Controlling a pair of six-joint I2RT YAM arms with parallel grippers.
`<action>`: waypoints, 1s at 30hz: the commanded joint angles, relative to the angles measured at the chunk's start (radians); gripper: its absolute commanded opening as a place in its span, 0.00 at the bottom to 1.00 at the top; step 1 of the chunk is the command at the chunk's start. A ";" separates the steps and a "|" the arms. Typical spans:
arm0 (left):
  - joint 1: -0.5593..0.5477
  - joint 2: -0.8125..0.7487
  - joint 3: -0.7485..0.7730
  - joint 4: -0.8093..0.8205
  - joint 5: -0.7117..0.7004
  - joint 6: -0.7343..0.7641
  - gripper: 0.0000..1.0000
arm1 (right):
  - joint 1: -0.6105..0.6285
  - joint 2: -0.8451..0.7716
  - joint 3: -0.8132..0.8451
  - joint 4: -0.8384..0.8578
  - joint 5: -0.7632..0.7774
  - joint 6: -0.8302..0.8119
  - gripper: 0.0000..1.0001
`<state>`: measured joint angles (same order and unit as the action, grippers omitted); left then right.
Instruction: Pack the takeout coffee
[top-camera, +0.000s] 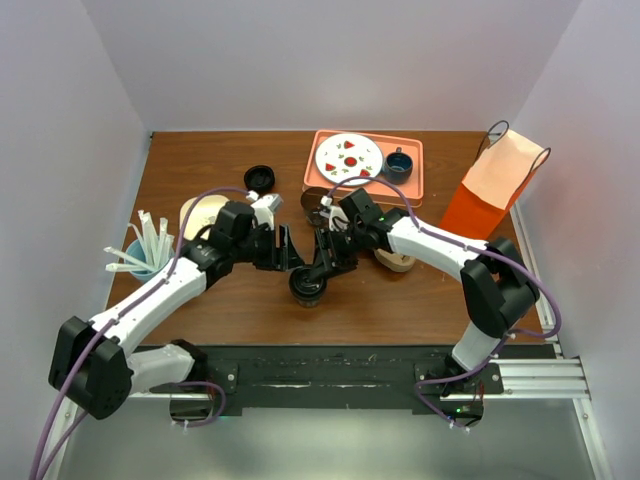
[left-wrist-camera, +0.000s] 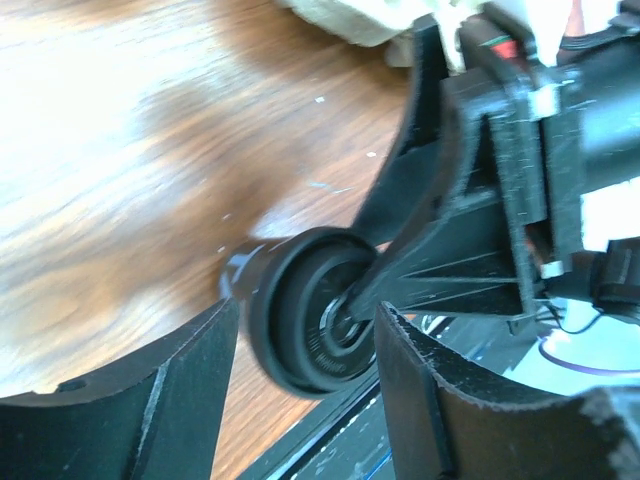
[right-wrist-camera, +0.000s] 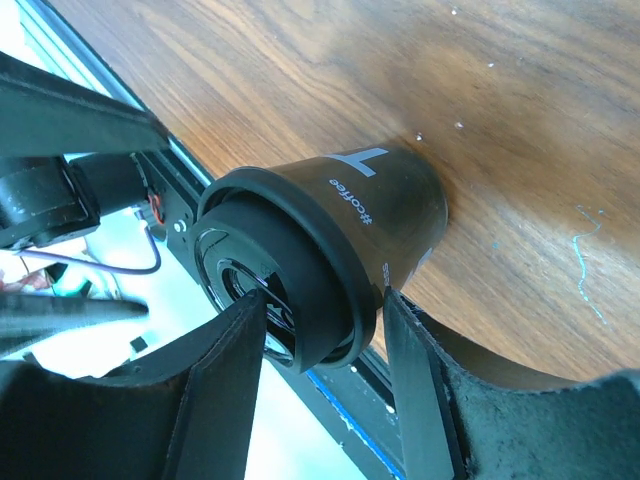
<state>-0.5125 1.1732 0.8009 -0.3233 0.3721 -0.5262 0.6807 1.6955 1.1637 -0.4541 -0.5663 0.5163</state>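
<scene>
The takeout coffee (top-camera: 308, 287), a dark cup with a round black lid, stands on the wooden table between both arms. In the right wrist view the takeout coffee (right-wrist-camera: 385, 200) bears white lettering. My right gripper (right-wrist-camera: 325, 300) is part open over its lid edge, one finger in the lid's top recess and the other against the cup side under the rim. From above, the right gripper (top-camera: 322, 268) reaches down onto the cup. My left gripper (left-wrist-camera: 308, 318) is open, its fingers apart on either side of the lid (left-wrist-camera: 310, 325), not touching. The left gripper (top-camera: 290, 255) sits just left of the cup.
An orange tray (top-camera: 412, 190) at the back holds a patterned plate (top-camera: 348, 157) and a small blue mug (top-camera: 398, 163). An orange paper bag (top-camera: 495, 190) stands at the right. A flat black disc (top-camera: 259, 178), a cream stack (top-camera: 198, 212) and a cup of straws (top-camera: 145, 255) lie left.
</scene>
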 joint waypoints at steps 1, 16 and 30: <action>0.032 -0.067 -0.020 -0.051 -0.047 0.028 0.60 | 0.014 0.000 0.047 0.017 0.002 0.011 0.55; 0.065 -0.053 -0.094 -0.030 0.030 0.006 0.55 | 0.042 0.021 0.057 0.032 -0.009 0.014 0.58; 0.065 -0.072 -0.203 0.030 0.057 -0.024 0.44 | 0.086 0.049 0.073 0.034 0.032 0.030 0.53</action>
<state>-0.4511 1.1015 0.6476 -0.3096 0.4194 -0.5415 0.7399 1.7290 1.1999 -0.4519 -0.5480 0.5247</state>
